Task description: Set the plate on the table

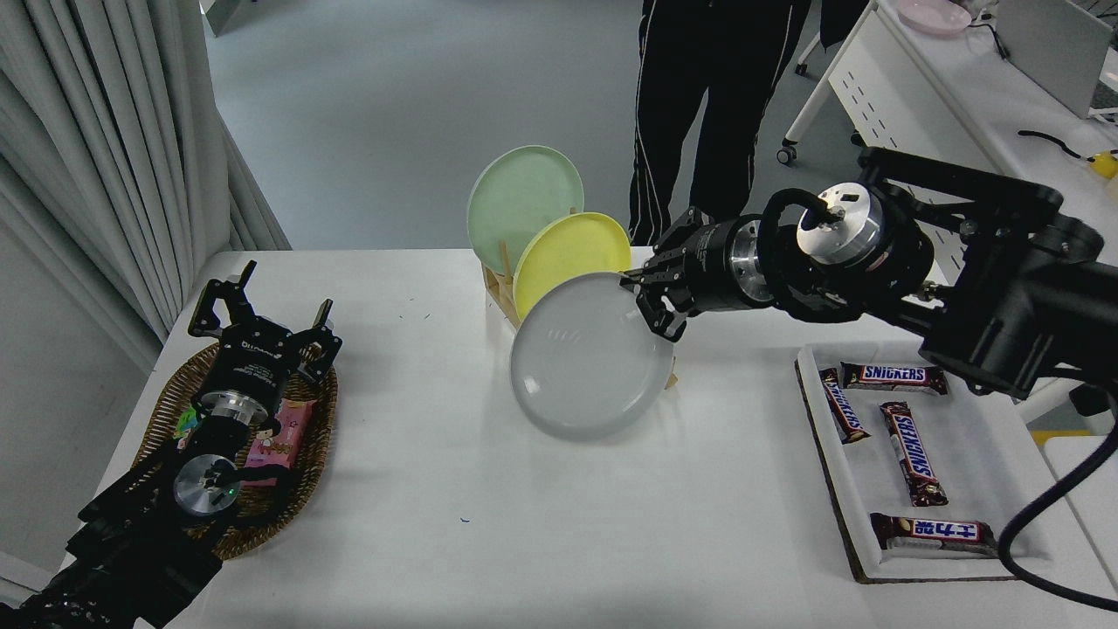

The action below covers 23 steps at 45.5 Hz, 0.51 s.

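The pale grey-white plate (590,356) hangs tilted in the air over the middle of the white table (541,533), in front of the wooden rack (500,293). My right gripper (645,301) is shut on the plate's upper right rim. The plate hides most of the rack. The yellow plate (568,253) and the mint-green plate (522,205) stand upright in the rack behind it. My left gripper (262,306) is open and parked over the wicker basket (175,411) at the lower left.
A white tray (978,437) with several chocolate bars lies at the right. The basket holds snack packets. A person in black trousers (699,105) stands at the far side. A white perforated desk (926,79) is at the top right.
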Tool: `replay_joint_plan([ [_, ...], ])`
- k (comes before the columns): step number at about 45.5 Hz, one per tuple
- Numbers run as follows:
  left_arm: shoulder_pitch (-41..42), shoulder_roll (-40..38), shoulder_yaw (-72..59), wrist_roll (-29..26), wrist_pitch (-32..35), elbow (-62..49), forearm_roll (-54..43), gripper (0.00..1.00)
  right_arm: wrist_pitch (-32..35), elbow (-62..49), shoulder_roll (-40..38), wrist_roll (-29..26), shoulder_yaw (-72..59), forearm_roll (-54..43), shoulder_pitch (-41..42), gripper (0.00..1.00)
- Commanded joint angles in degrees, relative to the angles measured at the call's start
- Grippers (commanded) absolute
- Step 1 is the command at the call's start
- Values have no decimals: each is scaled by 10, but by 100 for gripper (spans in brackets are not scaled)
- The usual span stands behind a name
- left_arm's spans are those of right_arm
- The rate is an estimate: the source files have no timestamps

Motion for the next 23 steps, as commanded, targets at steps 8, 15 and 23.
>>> replay_joint_plan([
  [8,0,1,0,0,0,-1,0,100,-53,1,11,1,79,90,-131,0],
  [15,0,0,0,0,0,0,0,100,-53,-12,33,1,101,92,-171,0],
  [23,0,1,0,0,0,-1,0,100,-53,-37,45,0,120,87,-213,0],
])
